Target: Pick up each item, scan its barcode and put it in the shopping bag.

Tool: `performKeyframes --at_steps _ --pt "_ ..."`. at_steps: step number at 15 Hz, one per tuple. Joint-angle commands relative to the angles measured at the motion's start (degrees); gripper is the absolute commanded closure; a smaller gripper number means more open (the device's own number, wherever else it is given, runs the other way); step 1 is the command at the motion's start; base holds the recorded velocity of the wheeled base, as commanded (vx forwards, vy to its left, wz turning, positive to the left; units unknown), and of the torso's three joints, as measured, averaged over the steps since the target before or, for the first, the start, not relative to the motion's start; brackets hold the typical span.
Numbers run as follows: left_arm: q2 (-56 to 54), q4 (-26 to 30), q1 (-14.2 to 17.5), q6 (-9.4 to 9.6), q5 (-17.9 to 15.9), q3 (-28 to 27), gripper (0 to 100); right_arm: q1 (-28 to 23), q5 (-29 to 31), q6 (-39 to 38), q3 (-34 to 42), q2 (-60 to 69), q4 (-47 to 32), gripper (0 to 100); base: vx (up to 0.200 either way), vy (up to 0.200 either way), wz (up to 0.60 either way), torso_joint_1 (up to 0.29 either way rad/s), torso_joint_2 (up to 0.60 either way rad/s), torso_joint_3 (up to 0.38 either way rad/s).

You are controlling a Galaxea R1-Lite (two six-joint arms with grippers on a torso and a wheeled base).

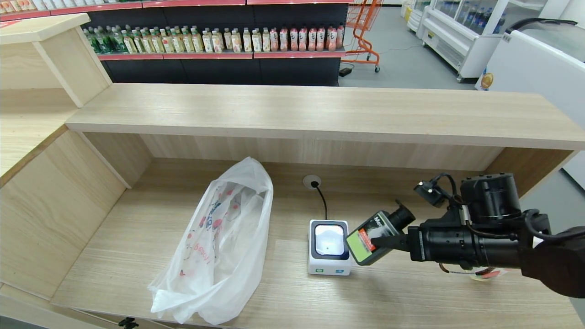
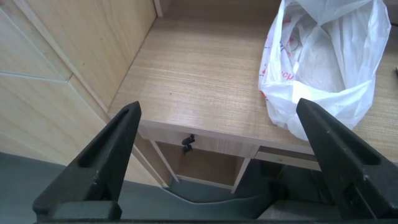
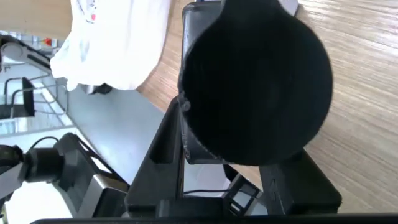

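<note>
while r pincer (image 1: 383,240) grips bottle (image 1: 361,249) | l pincer (image 2: 217,111) wide | scanner (image 1: 329,249) btw bottle + bag (image 1: 224,242)

A light wooden table (image 1: 297,297) with side walls and a raised ledge (image 1: 320,109) along its far edge stands on a grey floor (image 1: 406,68). Beyond it run dark shelves (image 1: 219,71) of bottled drinks (image 1: 219,40). An orange trolley (image 1: 363,13) and white freezers (image 1: 450,50) stand to the right.
</note>
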State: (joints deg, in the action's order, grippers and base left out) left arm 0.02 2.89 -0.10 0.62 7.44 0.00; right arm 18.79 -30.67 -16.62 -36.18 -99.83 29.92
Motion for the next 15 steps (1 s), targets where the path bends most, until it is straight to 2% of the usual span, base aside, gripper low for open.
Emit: performKeyframes --at_steps 1,9,15 --pt "0.0 0.0 0.0 -0.01 0.0 0.0 0 0.9 -1.3 0.0 -0.8 -3.4 1.3 100 0.0 0.0 0.0 0.0 0.0 0.0" --pt "0.0 0.0 0.0 -0.01 0.0 0.0 0 3.8 -0.9 0.3 -1.3 -12.6 11.4 100 0.0 0.0 0.0 0.0 0.0 0.0" --pt "0.0 0.0 0.1 -0.01 0.0 0.0 0 4.7 -0.4 3.2 -1.6 -14.7 14.2 100 0.0 0.0 0.0 0.0 0.0 0.0"
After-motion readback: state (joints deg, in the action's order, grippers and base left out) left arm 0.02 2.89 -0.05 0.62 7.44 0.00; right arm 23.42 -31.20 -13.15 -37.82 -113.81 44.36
